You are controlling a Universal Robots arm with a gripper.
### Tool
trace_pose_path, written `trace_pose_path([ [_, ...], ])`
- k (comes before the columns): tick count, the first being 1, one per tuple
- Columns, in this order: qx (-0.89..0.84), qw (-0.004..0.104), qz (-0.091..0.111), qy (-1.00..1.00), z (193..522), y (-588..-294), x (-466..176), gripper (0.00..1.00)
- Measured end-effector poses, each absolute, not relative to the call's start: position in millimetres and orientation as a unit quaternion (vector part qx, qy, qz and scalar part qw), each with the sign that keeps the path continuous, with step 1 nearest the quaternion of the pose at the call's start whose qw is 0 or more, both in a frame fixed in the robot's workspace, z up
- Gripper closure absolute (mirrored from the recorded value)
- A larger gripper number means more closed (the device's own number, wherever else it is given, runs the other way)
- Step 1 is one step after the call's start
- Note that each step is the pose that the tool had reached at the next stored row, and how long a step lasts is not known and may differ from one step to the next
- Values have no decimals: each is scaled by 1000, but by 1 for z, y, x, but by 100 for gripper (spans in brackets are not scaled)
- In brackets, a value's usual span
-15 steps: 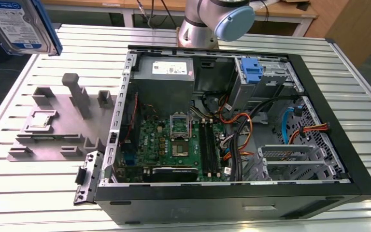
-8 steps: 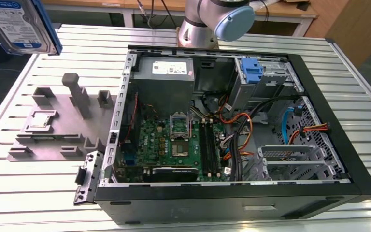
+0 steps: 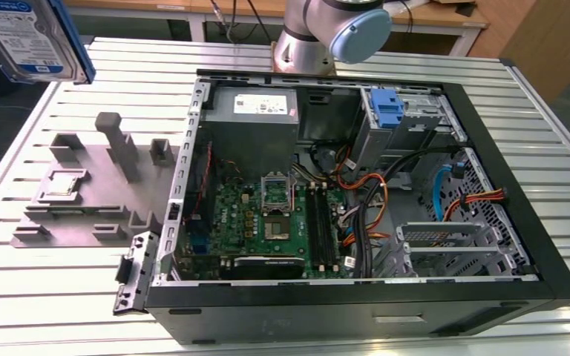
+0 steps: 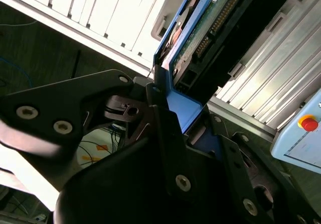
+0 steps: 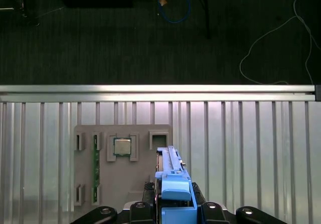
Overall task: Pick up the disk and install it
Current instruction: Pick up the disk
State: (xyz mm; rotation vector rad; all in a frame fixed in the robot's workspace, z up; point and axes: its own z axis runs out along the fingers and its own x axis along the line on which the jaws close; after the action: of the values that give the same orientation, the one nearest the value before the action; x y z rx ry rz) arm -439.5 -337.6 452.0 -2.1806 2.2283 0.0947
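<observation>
In the upper left corner of the exterior view, the disk (image 3: 26, 37) is held up in the air, clear of the table. Its labelled face is turned to the camera and a blue rail runs down its edge. Below it, at the exterior view's left, a grey fixture plate (image 3: 97, 215) lies flat on the slatted metal table (image 3: 27, 289), with a processor chip (image 3: 64, 184) seated in one of its pockets.

The middle and right of the frame hold an open computer case (image 3: 315, 311) lying on its side. Inside it, from the left, are the grey power-supply box (image 3: 253, 111) with the green motherboard (image 3: 265, 215) below it. Next comes a blue bracket (image 3: 389, 111) standing in the upper bay, then a bare metal cage (image 3: 453, 248) at the lower right. The arm (image 3: 335, 30) rises behind the case at top centre.

In both wrist views, the gripper (image 5: 173, 209) has its black jaws closed tight on the disk's blue rail. The drive stands edge-on between them, with the fixture plate and the table beyond it.
</observation>
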Motion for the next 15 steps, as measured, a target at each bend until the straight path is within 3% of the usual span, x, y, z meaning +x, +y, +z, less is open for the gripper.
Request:
trace_pose_path([
  [15,-699,12,31,714,456,-338,-440,63],
])
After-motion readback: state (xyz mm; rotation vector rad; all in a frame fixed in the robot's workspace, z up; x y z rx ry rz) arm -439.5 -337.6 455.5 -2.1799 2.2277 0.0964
